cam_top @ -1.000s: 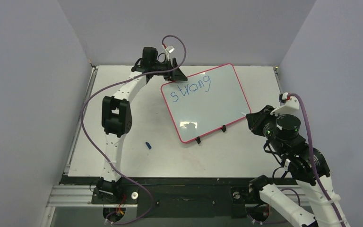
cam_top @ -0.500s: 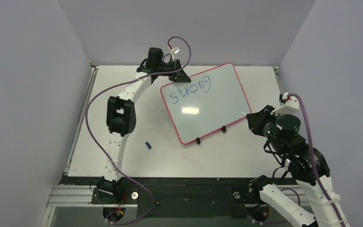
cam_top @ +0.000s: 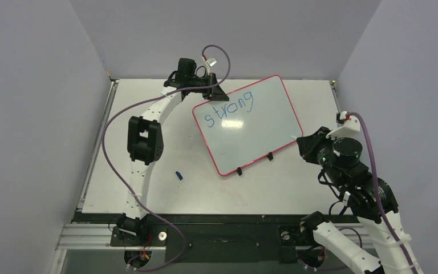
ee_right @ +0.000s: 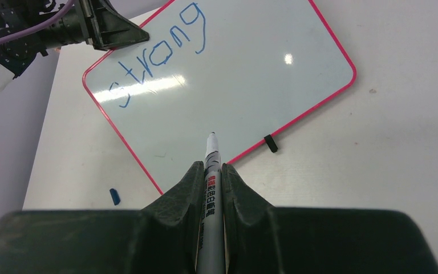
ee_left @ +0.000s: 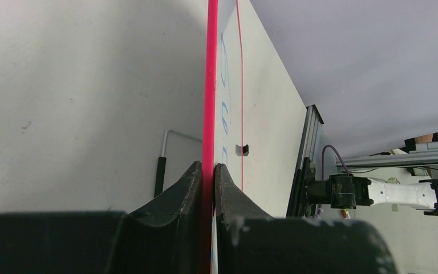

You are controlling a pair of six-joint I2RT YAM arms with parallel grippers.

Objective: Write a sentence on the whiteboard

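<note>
One blue word (cam_top: 229, 111), "strong", on the pink-rimmed whiteboard (cam_top: 256, 137); left gripper (ee_left: 209, 167) pinches its rim, right gripper (ee_right: 211, 167) clenches a marker (ee_right: 211, 146).

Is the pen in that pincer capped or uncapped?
Uncapped. The pen in the right pincer shows a bare dark tip, and a small blue piece, maybe its cap, lies on the table.
</note>
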